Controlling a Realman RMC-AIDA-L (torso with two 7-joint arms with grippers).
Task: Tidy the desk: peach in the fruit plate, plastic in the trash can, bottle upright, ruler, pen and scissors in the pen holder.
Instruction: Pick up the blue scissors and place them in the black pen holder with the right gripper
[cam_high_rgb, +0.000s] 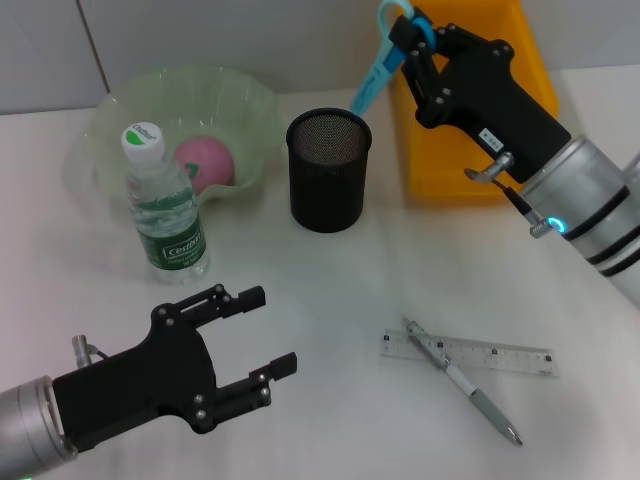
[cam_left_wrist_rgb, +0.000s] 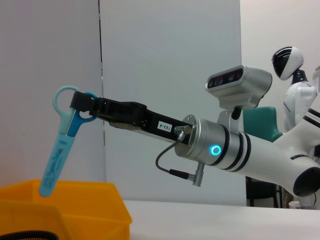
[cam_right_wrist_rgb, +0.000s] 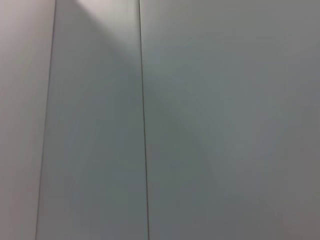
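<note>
**Desk:** What stood around the pen holder when you paused?

**Me:** On my head view the black mesh pen holder (cam_high_rgb: 329, 170) stood upright mid-table. Beside it on the robot's left sat the green fruit plate (cam_high_rgb: 242, 100) with the pink peach (cam_high_rgb: 205, 163) inside, and the water bottle (cam_high_rgb: 166, 210) stood upright just in front of that plate. The yellow bin (cam_high_rgb: 440, 165) lay just beside the holder on the right. The ruler (cam_high_rgb: 500, 356) lay flat nearer the robot, well apart from the holder, with the pen (cam_high_rgb: 470, 385) crossing its left end diagonally.

**Desk:** And the scissors?

**Me:** I had the blue scissors (cam_high_rgb: 378, 70) in the air above the holder's far right rim. Their long axis hung steeply, handle loops up, closed blade end slanting down toward the holder's mouth. In the left wrist view the scissors (cam_left_wrist_rgb: 59, 150) dangled in front of the bin (cam_left_wrist_rgb: 90, 205), tip not touching anything I could see.

**Desk:** Jaws?

**Me:** The right gripper (cam_high_rgb: 412, 30) was clamped on the handle loops, its arm reaching over the bin. My left gripper (cam_high_rgb: 265, 330) hovered low over the near table with fingers (cam_high_rgb: 240, 297) spread apart, holding nothing. The right wrist camera showed only wall
</note>
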